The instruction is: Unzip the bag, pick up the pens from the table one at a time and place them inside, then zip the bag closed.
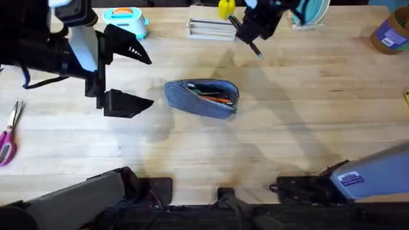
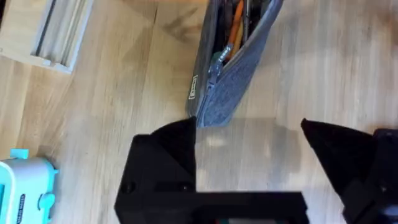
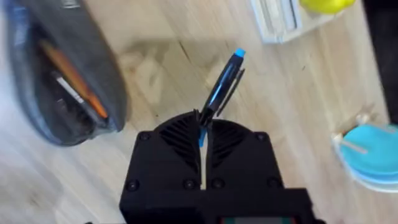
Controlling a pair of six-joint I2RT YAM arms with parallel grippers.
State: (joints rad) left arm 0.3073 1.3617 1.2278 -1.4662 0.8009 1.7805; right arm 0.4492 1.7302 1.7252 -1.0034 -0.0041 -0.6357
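While the right gripper pinches a blue pen around its middle, lifted above the table far from the bag, the step in hand is carrying it to the open zip. Doing this well probably means lining the pen up with the slot, lowering one tip inside first, and letting go only once it rests among the others. The left gripper hangs with jaws spread wide and empty just beside the bag's end, able to steady it. One bag lies mid-table, unzipped. Inside I count an orange pen, something green and something dark; an exact total I cannot tell. One pen is in the air.
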